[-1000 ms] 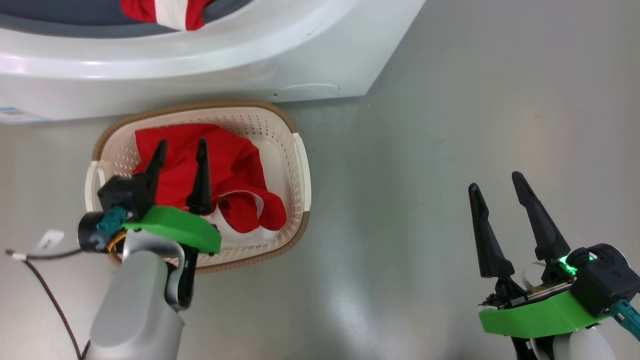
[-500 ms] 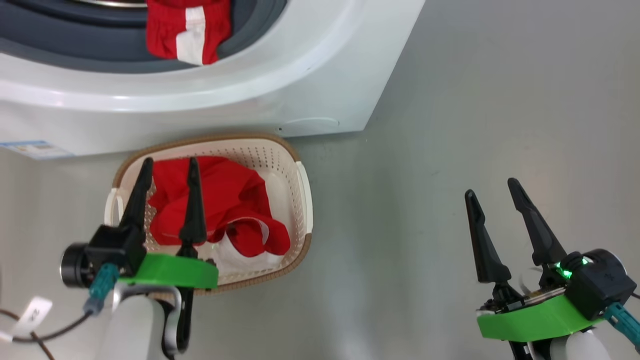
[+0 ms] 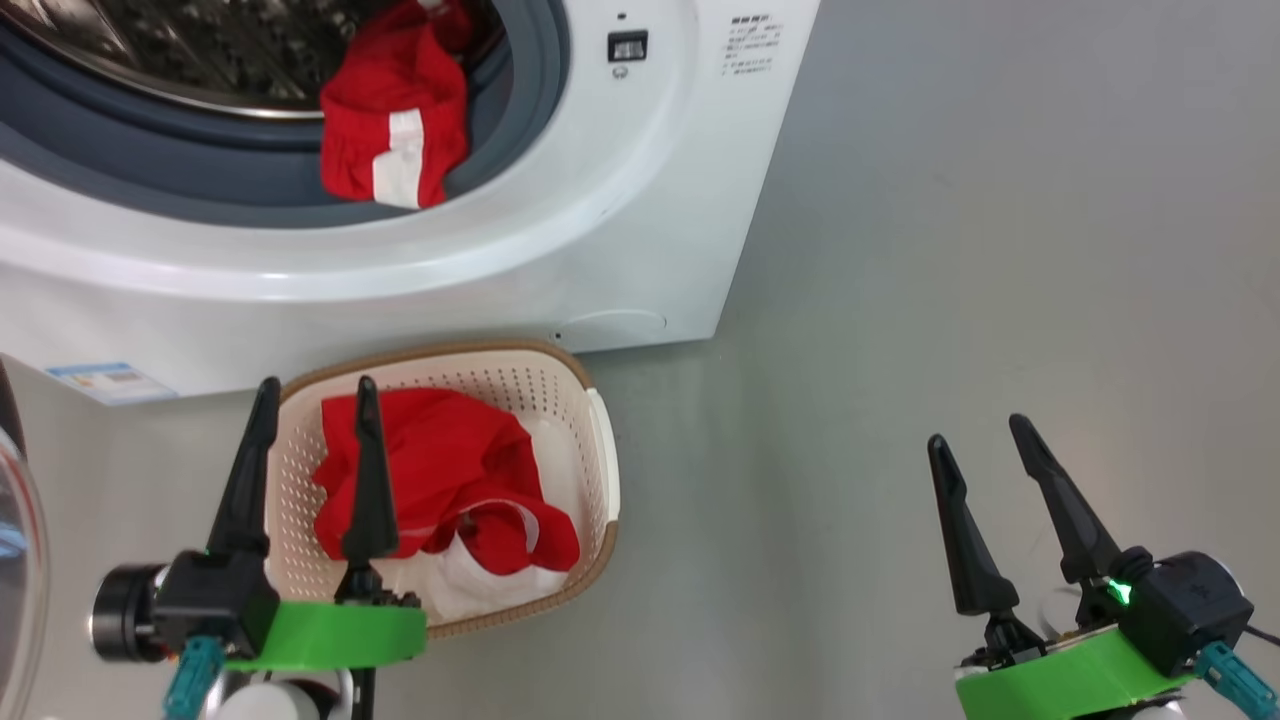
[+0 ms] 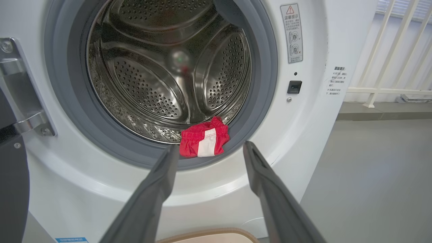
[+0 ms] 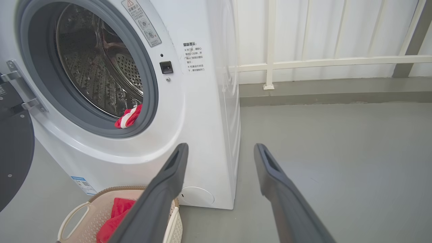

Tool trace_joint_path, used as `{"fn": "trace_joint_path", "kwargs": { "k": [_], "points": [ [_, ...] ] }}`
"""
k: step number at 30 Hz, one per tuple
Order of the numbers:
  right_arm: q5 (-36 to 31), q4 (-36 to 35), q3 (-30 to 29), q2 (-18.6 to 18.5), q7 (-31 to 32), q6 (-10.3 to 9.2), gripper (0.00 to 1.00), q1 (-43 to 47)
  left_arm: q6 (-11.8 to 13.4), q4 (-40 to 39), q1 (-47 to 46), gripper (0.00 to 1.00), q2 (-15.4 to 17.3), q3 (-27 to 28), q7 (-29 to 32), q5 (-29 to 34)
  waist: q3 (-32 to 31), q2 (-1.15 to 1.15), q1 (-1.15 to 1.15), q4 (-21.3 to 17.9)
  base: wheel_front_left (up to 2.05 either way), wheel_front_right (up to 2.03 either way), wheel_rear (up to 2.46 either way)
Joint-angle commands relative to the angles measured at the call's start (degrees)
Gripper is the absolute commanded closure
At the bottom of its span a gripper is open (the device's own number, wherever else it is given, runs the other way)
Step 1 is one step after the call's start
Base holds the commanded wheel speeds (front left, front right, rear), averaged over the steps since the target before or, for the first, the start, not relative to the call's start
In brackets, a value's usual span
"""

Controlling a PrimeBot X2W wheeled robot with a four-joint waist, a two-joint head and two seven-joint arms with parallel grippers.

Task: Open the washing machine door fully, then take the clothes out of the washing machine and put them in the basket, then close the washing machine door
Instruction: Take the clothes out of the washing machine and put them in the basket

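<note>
Far left: open round black-rimmed glass door (image 5: 13,152). Left gripper (image 3: 316,390), jaws apart, empty, at left rim of cream perforated plastic basket (image 3: 430,352) holding red white-trimmed clothes (image 3: 440,470). Second red garment (image 3: 395,130) on grey ring of white front-loading washing machine (image 3: 650,200). Right gripper (image 3: 978,432), jaws apart, over grey floor (image 3: 900,250).

A picture edge (the left) cuts off the washing machine door (image 5: 13,158).
</note>
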Motion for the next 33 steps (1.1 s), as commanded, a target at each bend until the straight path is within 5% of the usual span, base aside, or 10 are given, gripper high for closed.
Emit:
{"fn": "trace_joint_path", "kwargs": {
  "k": [1,33],
  "points": [
    [-0.2,-1.1,1.2,-0.3,-0.3,0.16,0.00,0.6,0.7,-2.1,0.7,0.00,0.9,1.9,-0.5,0.8,-1.7,0.00,0.00,-0.3,0.00,0.00,0.00],
    [0.5,-1.2,-0.6,-0.3,-0.3,0.16,0.00,10.2,6.9,-8.6,16.7,0.00,1.1,0.2,-0.3,-1.8,-14.5,0.00,0.00,0.6,0.00,0.00,0.00]
  ]
}}
